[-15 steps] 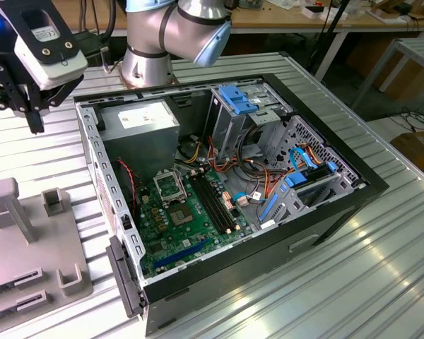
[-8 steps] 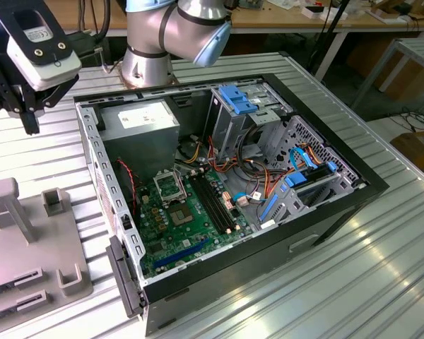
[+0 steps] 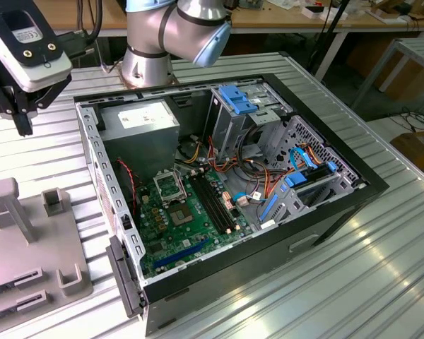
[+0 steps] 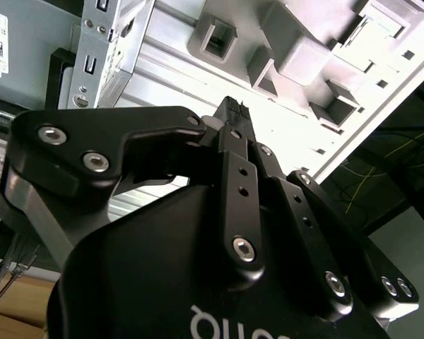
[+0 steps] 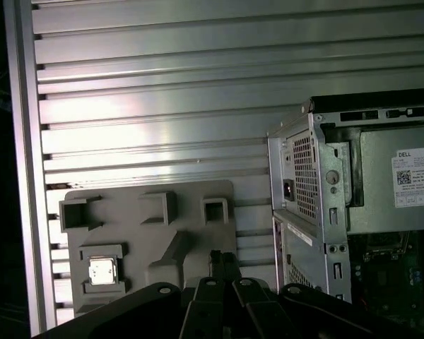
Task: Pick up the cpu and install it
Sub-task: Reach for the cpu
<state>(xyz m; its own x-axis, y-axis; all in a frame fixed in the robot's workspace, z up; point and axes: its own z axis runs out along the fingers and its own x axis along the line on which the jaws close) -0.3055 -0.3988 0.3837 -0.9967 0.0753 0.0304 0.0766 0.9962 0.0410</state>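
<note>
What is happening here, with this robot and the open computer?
A robot arm is working beside an open computer case that lies on a ribbed metal table. Its gripper is shut with nothing in it and hangs over the table by the grey holder tray. The cpu sits in a pocket of that tray, not yet picked up, so nothing has been installed in the case so far.

In the first wrist view my claw [image 5: 225, 263] hides one edge of the grey fixture [image 5: 148, 233]; the cpu [image 5: 103, 270] seems too small to judge its markings.
</note>
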